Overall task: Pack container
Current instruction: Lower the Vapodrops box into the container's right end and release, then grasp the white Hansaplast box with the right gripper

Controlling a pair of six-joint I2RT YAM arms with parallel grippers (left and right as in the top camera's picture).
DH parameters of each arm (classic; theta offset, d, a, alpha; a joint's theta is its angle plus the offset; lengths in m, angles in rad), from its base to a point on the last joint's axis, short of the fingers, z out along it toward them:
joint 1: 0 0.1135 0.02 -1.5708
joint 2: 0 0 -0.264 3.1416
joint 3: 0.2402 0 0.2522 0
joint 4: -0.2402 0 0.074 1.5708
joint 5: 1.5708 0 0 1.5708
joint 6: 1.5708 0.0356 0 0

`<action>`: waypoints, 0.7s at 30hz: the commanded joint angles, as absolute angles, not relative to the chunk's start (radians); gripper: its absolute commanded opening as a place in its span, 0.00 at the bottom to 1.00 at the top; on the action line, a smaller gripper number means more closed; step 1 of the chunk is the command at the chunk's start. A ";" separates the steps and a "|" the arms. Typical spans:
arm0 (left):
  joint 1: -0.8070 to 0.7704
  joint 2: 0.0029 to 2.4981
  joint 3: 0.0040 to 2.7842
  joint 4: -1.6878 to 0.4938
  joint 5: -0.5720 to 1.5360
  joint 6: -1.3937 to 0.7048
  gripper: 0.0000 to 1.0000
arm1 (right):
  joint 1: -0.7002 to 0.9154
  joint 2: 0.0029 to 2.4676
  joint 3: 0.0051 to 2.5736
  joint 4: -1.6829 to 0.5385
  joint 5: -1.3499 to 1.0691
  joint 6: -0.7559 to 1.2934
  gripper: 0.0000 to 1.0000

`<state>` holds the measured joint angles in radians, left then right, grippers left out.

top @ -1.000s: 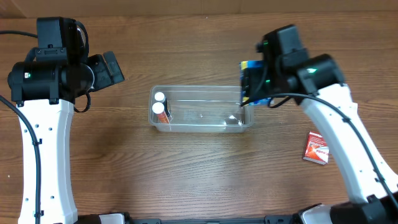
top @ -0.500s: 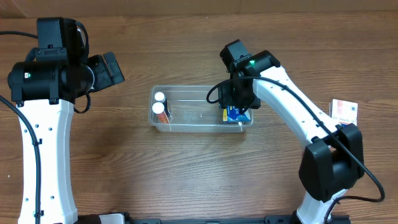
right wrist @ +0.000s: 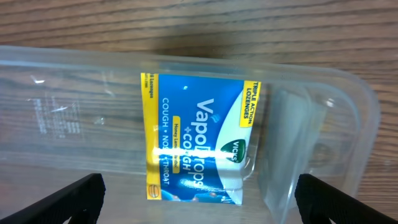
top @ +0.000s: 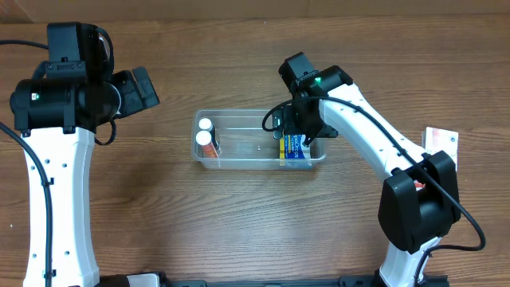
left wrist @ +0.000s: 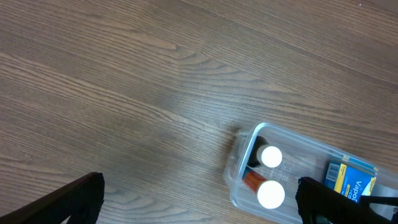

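Blue cough-drop packet [top: 295,149] lies flat in the container [top: 255,112]!
Right gripper [top: 299,131] above it, jaws spread wide; left gripper [top: 147,86] jaws wide too, holding nothing.

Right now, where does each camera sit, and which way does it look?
Overhead: fixed above the wooden table, looking straight down; left arm and right arm show.
Left wrist: on the left arm, looking down at the clear plastic rectangular container's end with two white-capped bottles; left gripper fingertips at bottom corners.
Right wrist: on the right arm, looking down into the container at the blue-and-yellow cough-drop box; right gripper fingertips at bottom corners.
Shared: all three see container and box.
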<state>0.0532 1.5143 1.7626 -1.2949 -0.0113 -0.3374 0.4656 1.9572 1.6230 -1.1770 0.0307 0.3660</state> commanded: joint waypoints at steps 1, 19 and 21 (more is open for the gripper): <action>0.054 1.517 1.768 -1.298 -0.004 -0.336 1.00 | 0.454 1.837 1.699 -1.177 0.170 0.364 1.00; 0.054 1.517 1.768 -1.306 -0.007 -0.325 1.00 | -0.421 1.768 1.649 -1.234 0.124 0.098 1.00; 0.054 1.517 1.768 -1.306 -0.007 -0.325 1.00 | -0.445 1.817 1.622 -1.217 0.112 0.093 1.00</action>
